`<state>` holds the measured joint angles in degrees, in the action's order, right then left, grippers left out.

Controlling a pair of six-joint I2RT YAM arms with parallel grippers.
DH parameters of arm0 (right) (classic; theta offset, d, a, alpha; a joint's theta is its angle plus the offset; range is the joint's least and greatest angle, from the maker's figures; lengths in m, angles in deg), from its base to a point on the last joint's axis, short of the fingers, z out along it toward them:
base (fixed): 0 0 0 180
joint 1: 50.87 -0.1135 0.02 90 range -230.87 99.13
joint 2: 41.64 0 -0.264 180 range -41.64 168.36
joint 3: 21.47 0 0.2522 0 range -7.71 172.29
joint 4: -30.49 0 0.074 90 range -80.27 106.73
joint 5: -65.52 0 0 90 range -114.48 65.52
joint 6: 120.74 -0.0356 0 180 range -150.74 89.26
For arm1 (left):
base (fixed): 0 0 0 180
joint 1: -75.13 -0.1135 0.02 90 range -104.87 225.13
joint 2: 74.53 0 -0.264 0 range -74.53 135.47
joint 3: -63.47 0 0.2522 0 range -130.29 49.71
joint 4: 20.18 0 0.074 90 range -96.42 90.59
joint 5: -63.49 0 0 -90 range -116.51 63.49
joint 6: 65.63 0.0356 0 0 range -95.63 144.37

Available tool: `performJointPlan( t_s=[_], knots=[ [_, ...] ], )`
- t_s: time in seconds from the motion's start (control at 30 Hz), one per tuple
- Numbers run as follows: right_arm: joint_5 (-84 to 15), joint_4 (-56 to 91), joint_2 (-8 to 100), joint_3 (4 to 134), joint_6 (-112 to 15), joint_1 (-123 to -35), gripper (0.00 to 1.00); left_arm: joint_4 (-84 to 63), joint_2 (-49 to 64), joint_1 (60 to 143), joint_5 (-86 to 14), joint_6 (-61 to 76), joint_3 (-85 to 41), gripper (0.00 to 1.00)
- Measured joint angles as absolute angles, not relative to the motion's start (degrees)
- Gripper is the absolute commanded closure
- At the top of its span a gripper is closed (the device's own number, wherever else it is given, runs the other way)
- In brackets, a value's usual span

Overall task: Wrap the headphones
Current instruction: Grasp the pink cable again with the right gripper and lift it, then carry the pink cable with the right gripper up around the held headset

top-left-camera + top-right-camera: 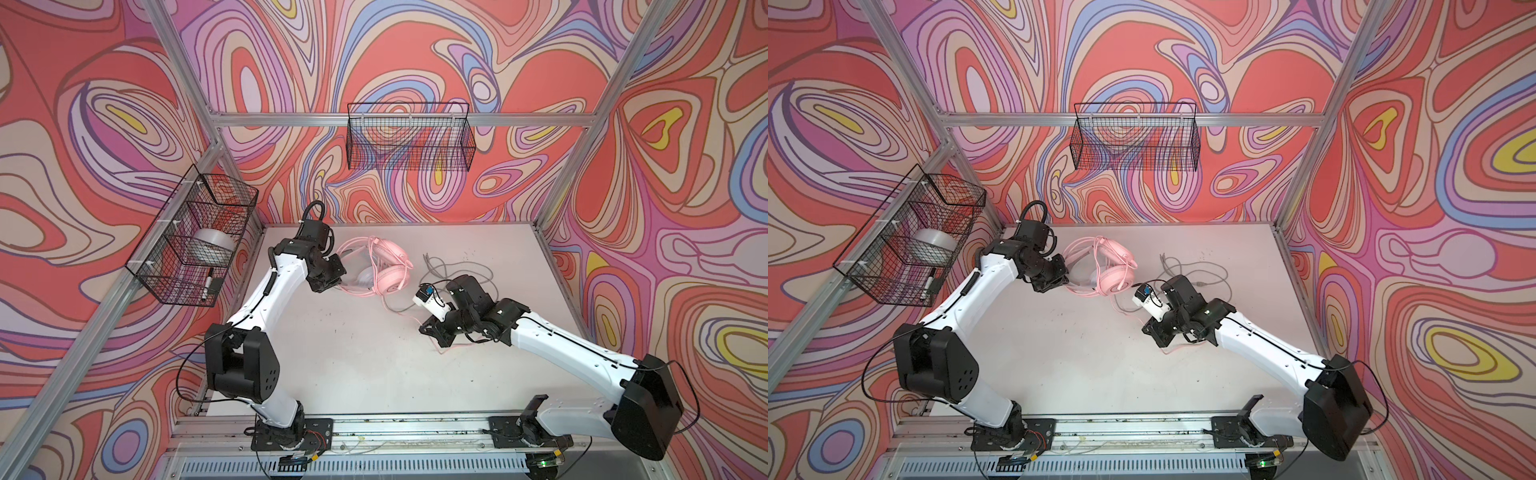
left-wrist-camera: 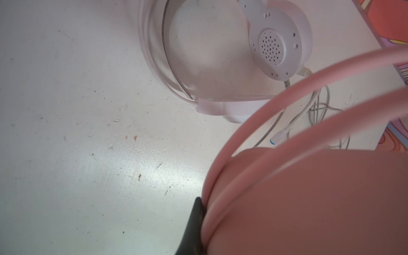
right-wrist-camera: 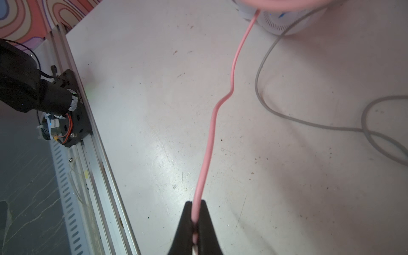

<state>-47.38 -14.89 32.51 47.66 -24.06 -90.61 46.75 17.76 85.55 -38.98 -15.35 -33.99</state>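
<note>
reaching across the table (image 1: 353, 357), the left arm bends its wrist down at the far side, left gripper (image 1: 331, 280) clenched, seemingly on the pink headset (image 1: 392, 272), though the close view blurs it. the right arm lies low mid-table, right gripper (image 3: 196, 205) pinching the kinked pink cable (image 3: 212, 123) leading back to that headset. the white headset (image 2: 278, 44) lies below it, grey cable (image 3: 260, 72) looping loose.

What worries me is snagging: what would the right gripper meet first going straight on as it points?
Probably the bare table: the right gripper, shut on the pink cable, slants down at it. The white earcup lies farther on; depth is unclear.
</note>
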Motion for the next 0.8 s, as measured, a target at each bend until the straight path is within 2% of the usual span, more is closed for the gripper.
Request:
performJointPlan(
  t_s=[0.5, 0.8],
  knots=[
    [-58.4, -23.1, 38.1, 62.9, -16.0, -91.9, 1.0, 50.2, 18.8, 85.5, -31.7, -15.4, -35.0, 1.0],
    [-62.3, -24.4, 40.8, 66.4, -13.9, -92.6, 1.0, 52.3, 20.6, 86.6, -28.6, -14.6, -35.8, 1.0]
  ],
)
